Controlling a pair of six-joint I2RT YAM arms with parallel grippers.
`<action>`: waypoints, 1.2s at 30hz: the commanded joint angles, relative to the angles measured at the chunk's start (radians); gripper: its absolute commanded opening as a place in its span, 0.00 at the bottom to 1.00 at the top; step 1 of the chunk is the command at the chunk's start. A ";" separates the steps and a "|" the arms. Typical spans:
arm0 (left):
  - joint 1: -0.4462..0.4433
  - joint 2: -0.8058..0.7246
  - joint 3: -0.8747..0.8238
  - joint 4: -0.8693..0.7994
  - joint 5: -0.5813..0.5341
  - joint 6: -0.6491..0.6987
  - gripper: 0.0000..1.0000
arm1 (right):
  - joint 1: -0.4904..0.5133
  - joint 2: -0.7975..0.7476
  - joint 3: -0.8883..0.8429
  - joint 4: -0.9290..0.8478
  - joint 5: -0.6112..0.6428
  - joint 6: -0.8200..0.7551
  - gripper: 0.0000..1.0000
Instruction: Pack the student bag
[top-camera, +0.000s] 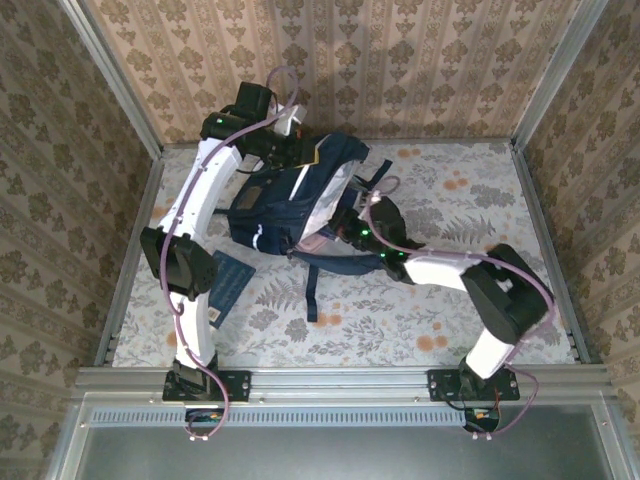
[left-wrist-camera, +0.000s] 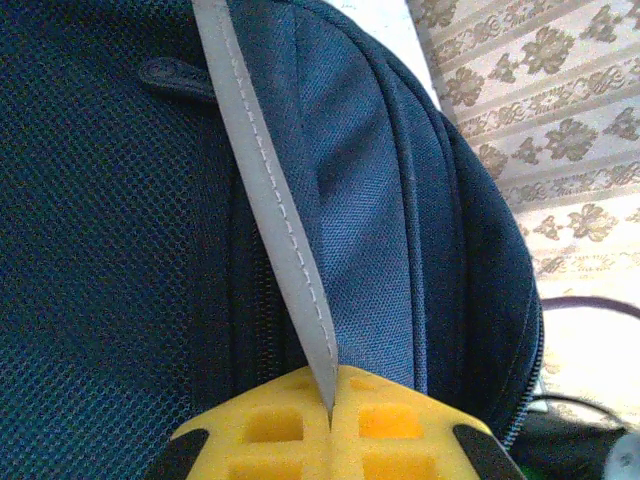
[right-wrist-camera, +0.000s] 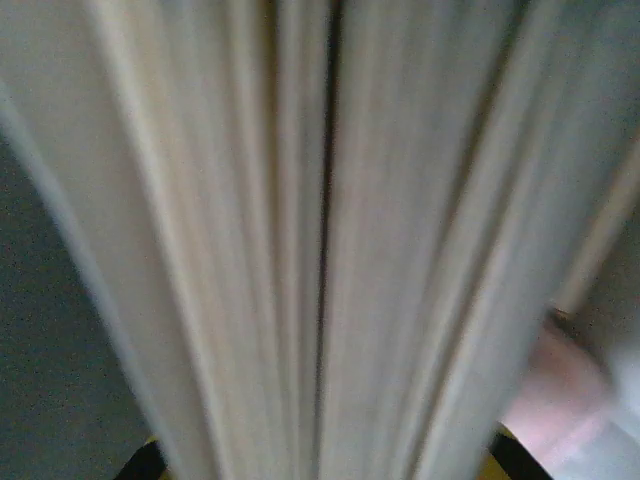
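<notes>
The student bag (top-camera: 272, 205), dark navy, lies in the middle of the table with its opening facing right. My left gripper (top-camera: 288, 150) is at the bag's far top edge. In the left wrist view its yellow fingers (left-wrist-camera: 400, 430) are shut on a thin grey stripe strap (left-wrist-camera: 268, 200) running over the navy fabric (left-wrist-camera: 100, 250). My right gripper (top-camera: 348, 224) is at the bag's mouth, shut on a thick white-paged book (top-camera: 335, 190) that is partly inside the opening. The book's blurred page edges (right-wrist-camera: 320, 250) hide the right jaws.
A dark blue notebook (top-camera: 228, 272) lies flat on the table left of the bag, beside the left arm. A dark strap (top-camera: 310, 290) trails toward the front. Metal frame rails (top-camera: 340, 380) and wallpapered walls enclose the table; open floral cloth lies at the right (top-camera: 470, 200).
</notes>
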 joint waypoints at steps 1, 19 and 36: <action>0.002 -0.102 0.022 0.171 0.141 -0.073 0.00 | 0.037 0.115 0.116 0.123 0.092 0.058 0.00; 0.002 -0.115 -0.077 0.362 0.219 -0.198 0.00 | 0.057 0.577 0.628 -0.013 -0.060 0.093 0.40; 0.118 -0.133 -0.183 0.412 0.178 -0.238 0.00 | -0.069 0.191 0.166 0.106 -0.131 -0.086 0.94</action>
